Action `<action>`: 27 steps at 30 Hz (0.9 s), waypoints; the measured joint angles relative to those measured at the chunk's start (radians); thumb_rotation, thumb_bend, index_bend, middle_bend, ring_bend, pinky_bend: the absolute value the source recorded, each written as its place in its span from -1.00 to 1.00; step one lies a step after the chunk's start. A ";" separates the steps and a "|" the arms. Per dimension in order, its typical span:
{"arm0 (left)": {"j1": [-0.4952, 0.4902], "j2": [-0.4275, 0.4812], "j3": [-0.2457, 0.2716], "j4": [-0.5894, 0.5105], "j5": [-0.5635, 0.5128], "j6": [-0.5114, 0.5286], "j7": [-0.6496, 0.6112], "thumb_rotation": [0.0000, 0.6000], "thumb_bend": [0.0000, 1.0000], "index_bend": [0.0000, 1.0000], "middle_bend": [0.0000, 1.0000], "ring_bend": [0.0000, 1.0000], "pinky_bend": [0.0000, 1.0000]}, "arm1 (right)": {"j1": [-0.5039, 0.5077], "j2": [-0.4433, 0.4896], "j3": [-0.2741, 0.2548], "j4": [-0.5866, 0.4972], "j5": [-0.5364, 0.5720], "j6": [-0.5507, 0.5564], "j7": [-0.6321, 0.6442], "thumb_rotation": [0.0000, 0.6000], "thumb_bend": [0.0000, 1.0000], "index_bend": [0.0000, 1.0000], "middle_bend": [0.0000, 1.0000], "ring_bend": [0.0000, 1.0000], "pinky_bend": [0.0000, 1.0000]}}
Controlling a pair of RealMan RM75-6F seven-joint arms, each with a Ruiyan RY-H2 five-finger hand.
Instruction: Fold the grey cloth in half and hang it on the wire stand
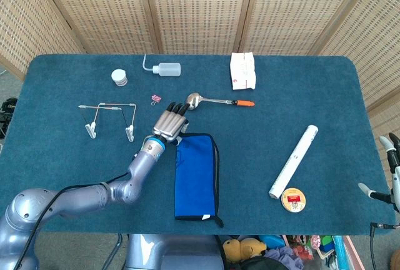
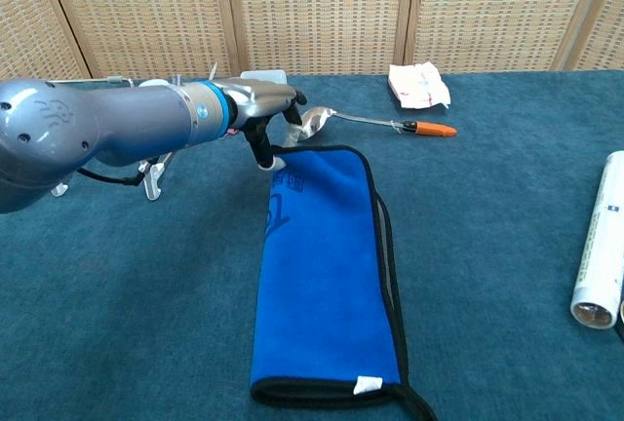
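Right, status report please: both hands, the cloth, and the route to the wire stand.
Left hand pinching the far corner of the folded blue cloth. Right hand idle at table edge, open. Wire stand left of the cloth, path unobstructed.
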 measured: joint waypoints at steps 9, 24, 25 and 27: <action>-0.031 0.105 -0.047 -0.097 -0.047 0.073 0.054 1.00 0.51 0.71 -1.00 -1.00 -1.00 | -0.001 0.003 -0.001 -0.001 -0.004 0.001 0.008 1.00 -1.00 -1.00 -1.00 -1.00 -1.00; -0.030 0.340 -0.134 -0.224 -0.139 0.135 0.048 1.00 0.51 0.71 -1.00 -1.00 -1.00 | -0.001 0.005 -0.007 -0.012 -0.020 0.003 0.005 1.00 -1.00 -1.00 -1.00 -1.00 -1.00; -0.026 0.355 -0.137 -0.231 -0.141 0.136 0.044 1.00 0.51 0.71 -1.00 -1.00 -1.00 | 0.000 0.004 -0.007 -0.012 -0.021 0.004 0.005 1.00 -1.00 -1.00 -1.00 -1.00 -1.00; -0.016 0.390 -0.140 -0.248 -0.144 0.138 0.032 1.00 0.51 0.71 -1.00 -1.00 -1.00 | 0.000 0.004 -0.008 -0.014 -0.024 0.004 0.003 1.00 -1.00 -1.00 -1.00 -1.00 -1.00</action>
